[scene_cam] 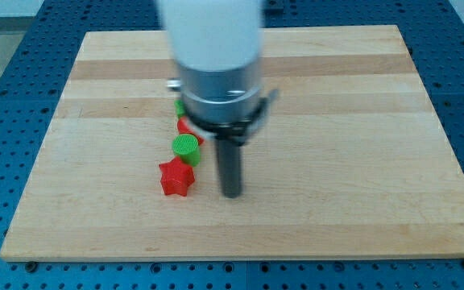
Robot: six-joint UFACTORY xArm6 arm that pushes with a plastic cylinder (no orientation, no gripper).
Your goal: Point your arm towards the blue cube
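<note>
You look down on a table (337, 121) of pale, smooth wood planks with visible grain, set on a blue perforated metal base (6, 80). The red star (176, 178) and green cylinder (186, 148) look like matt ribbed plastic. The rod (230, 165) is dark and matt under a glossy white arm housing (212, 32).

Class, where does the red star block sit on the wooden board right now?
The red star block lies left of centre toward the view's bottom, just below the green cylinder and left of my tip.
</note>
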